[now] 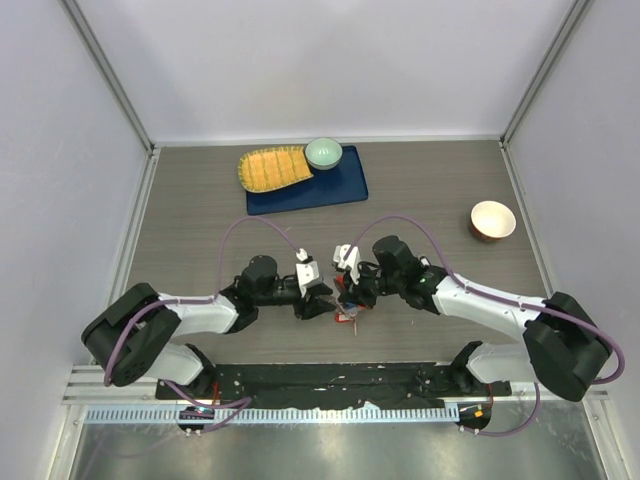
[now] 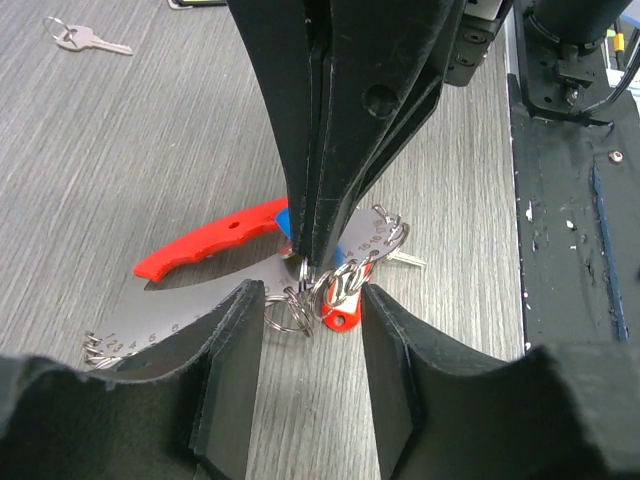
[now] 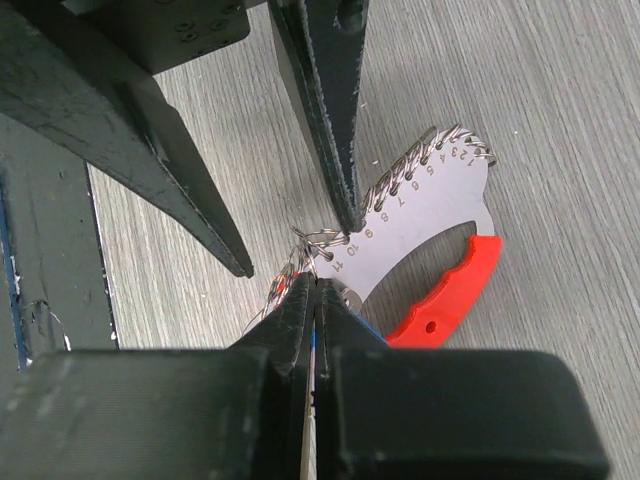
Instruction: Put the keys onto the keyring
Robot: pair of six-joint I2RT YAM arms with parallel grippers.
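Note:
The keyring (image 2: 170, 320) is a curved grey metal piece with small rings and a long red tag (image 2: 210, 240), held up off the table. It also shows in the right wrist view (image 3: 430, 200). My right gripper (image 3: 315, 285) is shut on the blue-headed key (image 2: 285, 220) and holds its tip at the tangle of rings. The red-headed key (image 2: 340, 318) hangs in those rings. My left gripper (image 2: 312, 300) is open, and its fingers (image 3: 330, 120) straddle the rings and the red key without closing on them. In the top view the left gripper (image 1: 322, 297) and right gripper (image 1: 348, 297) meet tip to tip.
A bare silver key (image 2: 85, 40) lies apart on the table. At the back a blue tray (image 1: 340, 185) holds a yellow woven plate (image 1: 272, 168) and a green bowl (image 1: 323, 152). A brown bowl (image 1: 492, 220) stands at the right. The black base strip (image 2: 570, 230) runs along the near edge.

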